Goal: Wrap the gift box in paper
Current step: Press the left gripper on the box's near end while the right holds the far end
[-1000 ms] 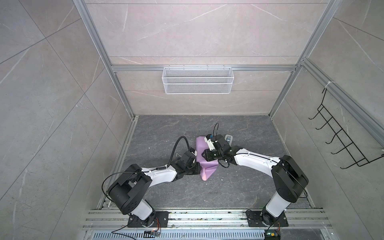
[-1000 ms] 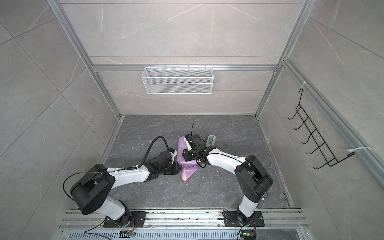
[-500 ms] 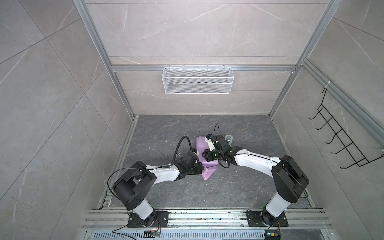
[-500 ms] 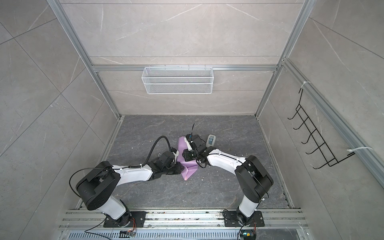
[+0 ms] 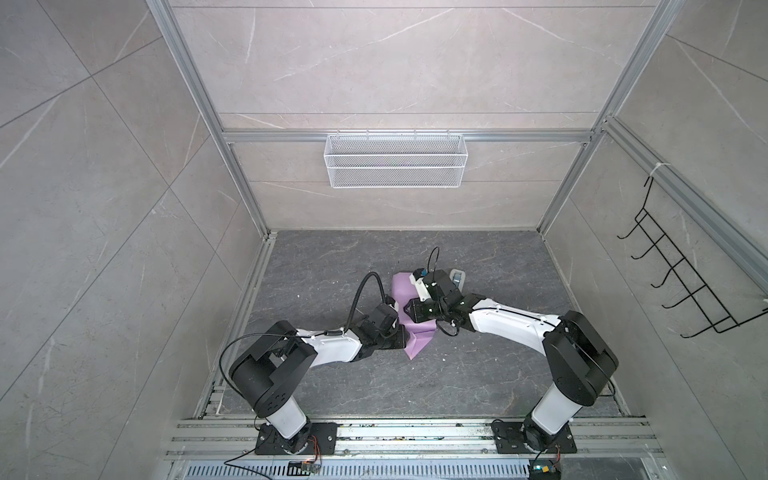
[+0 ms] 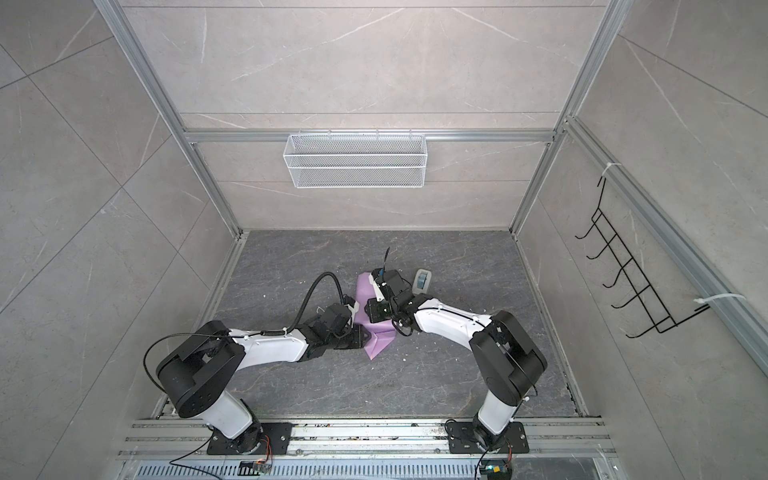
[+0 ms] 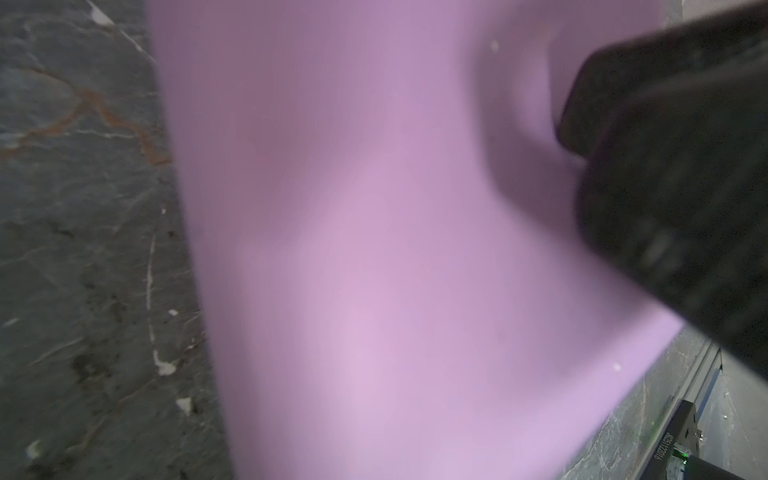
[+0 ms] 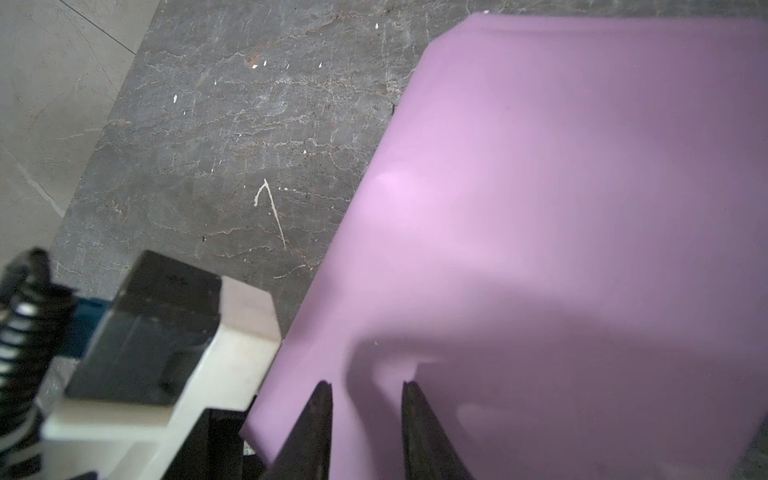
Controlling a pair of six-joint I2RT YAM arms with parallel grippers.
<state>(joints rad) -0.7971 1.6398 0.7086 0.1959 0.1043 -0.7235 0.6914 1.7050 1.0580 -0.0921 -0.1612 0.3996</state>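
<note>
The paper (image 5: pixel 402 291) lies folded between both grippers; the gift box is hidden, probably beneath it. Your right gripper (image 8: pixel 368 388) stands over the fold, jaws slightly apart. Left gripper (image 5: pixel 397 336): jaw state unreadable. Press squarely, then crease slowly along the box edge.

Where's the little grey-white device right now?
In a top view the grey-white device sits right of centre, just past the right arm's wrist, right of the paper.
</note>
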